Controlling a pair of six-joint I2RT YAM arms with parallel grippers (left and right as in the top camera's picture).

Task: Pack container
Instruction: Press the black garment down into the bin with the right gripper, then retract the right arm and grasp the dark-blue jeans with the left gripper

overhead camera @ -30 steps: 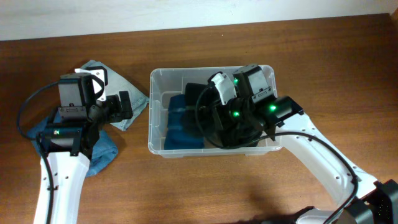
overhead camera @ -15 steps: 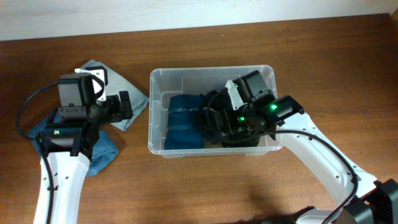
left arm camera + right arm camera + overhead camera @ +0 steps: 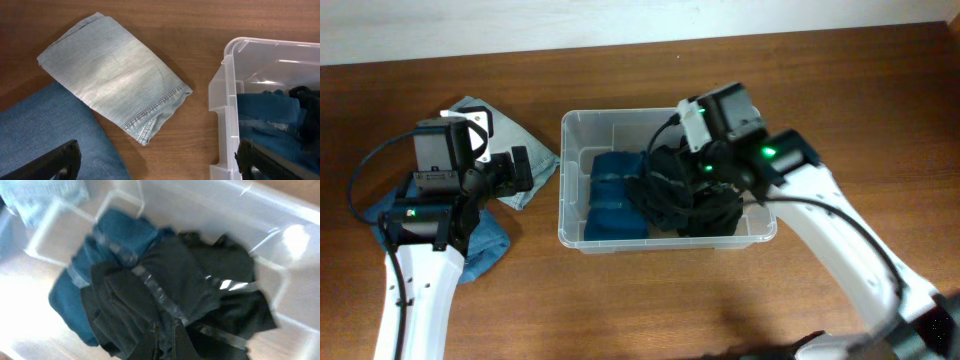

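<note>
Crumpled black garment [image 3: 685, 195] and folded blue garment [image 3: 613, 192] in clear plastic container [image 3: 571, 131].
Left gripper [image 3: 157, 157] spread wide; right gripper [image 3: 165, 341] shut.

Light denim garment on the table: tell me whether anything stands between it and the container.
Nothing visible does. In the left wrist view, only bare table separates the light denim garment from the container and its near wall. Inside, a blue garment and a black garment already cover much of the floor.
</note>
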